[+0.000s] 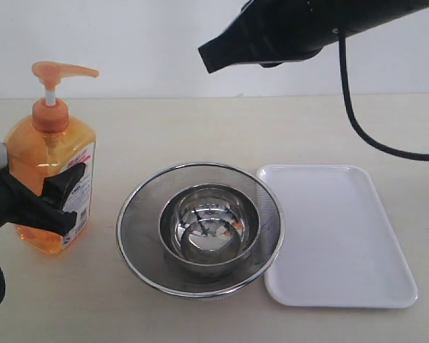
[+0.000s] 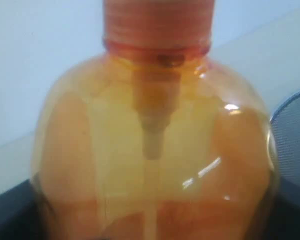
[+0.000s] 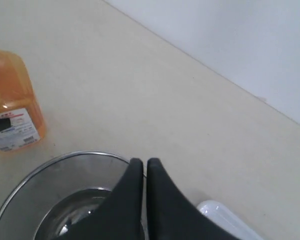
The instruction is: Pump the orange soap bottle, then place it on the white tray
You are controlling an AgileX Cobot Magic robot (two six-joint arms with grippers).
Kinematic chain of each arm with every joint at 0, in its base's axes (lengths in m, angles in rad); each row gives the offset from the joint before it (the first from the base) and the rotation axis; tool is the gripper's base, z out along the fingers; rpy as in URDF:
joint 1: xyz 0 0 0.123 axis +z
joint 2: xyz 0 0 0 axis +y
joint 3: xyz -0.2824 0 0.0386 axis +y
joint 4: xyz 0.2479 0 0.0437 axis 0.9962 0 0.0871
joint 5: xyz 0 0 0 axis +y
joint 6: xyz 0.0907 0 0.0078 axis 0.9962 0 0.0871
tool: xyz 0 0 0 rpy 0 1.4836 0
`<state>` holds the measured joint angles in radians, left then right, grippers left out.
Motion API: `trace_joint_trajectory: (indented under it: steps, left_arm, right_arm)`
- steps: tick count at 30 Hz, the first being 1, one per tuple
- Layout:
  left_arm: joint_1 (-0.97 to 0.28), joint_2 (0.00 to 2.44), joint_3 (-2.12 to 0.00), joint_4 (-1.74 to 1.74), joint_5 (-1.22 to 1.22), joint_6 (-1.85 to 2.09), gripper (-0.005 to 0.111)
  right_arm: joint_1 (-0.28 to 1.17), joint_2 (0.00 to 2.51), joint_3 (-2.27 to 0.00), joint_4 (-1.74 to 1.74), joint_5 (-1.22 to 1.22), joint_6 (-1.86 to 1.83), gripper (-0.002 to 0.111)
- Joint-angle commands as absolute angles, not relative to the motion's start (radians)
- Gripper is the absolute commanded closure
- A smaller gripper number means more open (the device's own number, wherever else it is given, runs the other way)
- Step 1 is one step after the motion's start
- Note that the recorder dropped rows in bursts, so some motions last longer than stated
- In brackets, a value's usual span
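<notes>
The orange soap bottle (image 1: 46, 153) stands upright at the table's left, its orange pump head (image 1: 61, 71) up with the spout pointing right. My left gripper (image 1: 66, 204) reaches in from the left and is shut on the bottle's lower body, black fingers (image 2: 10, 215) against both sides. The bottle (image 2: 155, 150) fills the left wrist view. My right gripper (image 1: 206, 58) hangs high over the table's middle, well right of the pump head, jaws shut (image 3: 146, 162) on nothing. The white tray (image 1: 336, 236) lies empty at the right; one corner of the tray (image 3: 220, 212) shows below the right gripper.
A round steel mesh strainer (image 1: 136, 214) with a steel bowl (image 1: 209, 229) inside sits between bottle and tray, touching the tray's left edge. The strainer (image 3: 50, 180) lies under the right gripper. A black cable (image 1: 357, 121) hangs from the right arm. White wall behind.
</notes>
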<state>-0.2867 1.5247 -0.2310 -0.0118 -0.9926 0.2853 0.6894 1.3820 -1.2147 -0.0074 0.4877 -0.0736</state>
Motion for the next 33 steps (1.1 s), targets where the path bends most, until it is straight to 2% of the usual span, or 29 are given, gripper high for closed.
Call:
trace_joint_trajectory:
  steps: [1, 7, 12, 25, 33]
  left_arm:
    - [-0.291, 1.511, -0.240, -0.064, -1.038, 0.229, 0.102]
    - [-0.348, 1.511, -0.246, -0.060, -1.033, 0.252, 0.102]
    - [-0.429, 1.511, -0.283, -0.174, -0.893, 0.425, 0.102]
    - [-0.432, 1.511, -0.289, -0.144, -0.860, 0.406, 0.102]
    - [-0.448, 1.511, -0.299, -0.145, -0.839, 0.354, 0.102]
  right_arm:
    - [0.685, 1.375, -1.209, -0.011, 0.424, -0.078, 0.109]
    - [0.685, 1.431, -1.209, -0.011, 0.392, -0.095, 0.109]
    - [0.687, 1.436, -1.209, 0.000, 0.339, -0.106, 0.109]
    - [0.687, 1.399, -1.209, 0.000, 0.347, -0.157, 0.109]
    - [0.687, 1.420, -1.224, 0.175, 0.350, -0.268, 0.109]
